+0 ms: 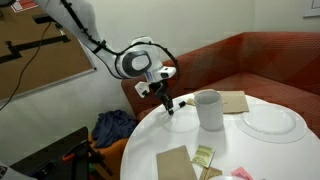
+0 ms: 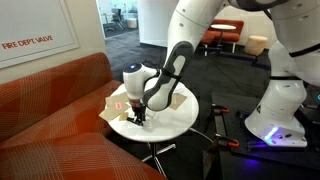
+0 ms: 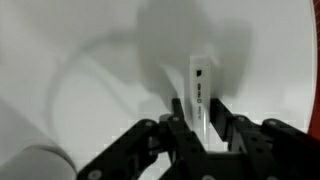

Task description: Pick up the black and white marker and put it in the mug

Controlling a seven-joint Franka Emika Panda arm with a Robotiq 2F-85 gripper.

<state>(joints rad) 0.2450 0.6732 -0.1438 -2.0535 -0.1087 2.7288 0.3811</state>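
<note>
Exterior views face round table from opposite sides, blurry wrist view seemingly down past claw

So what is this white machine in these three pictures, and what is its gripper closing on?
It is a robot arm with a two-fingered gripper at its end. Two pictures come from cameras in the room; the third comes from a camera on the wrist, looking past the gripper. On the round white table stand a mug and a plate, beside brown paper pieces. In the wrist view the gripper is closing on the black and white marker, not yet gripping it.
</note>
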